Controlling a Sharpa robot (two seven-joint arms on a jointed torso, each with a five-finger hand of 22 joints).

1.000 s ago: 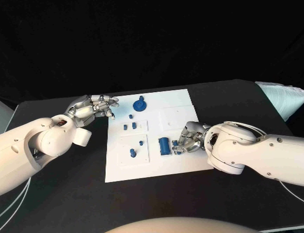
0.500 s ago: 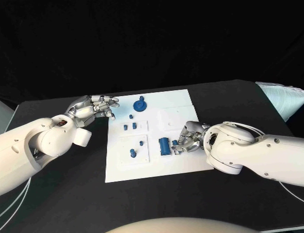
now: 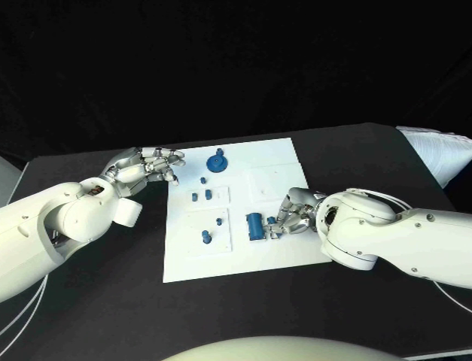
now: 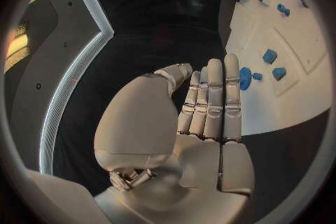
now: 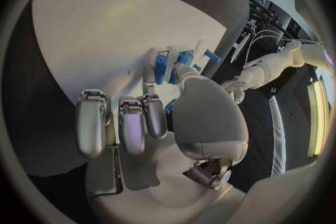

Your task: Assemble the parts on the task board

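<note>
Meanwhile the right hand (image 3: 292,214) is pinching a blue part (image 3: 255,226) just above the task board's (image 3: 284,162) lower right area, while the left hand (image 3: 140,169) is hovering empty, fingers straight, beside the board's left edge over bare black surface (image 3: 95,301).

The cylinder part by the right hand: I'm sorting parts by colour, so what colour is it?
Blue; the cylinder part shows best in the head view, on the white task board.

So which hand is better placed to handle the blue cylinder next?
The right hand: its fingers are already at the blue cylinder on the white board. The left hand sits off the board's far left edge, holding nothing.
</note>
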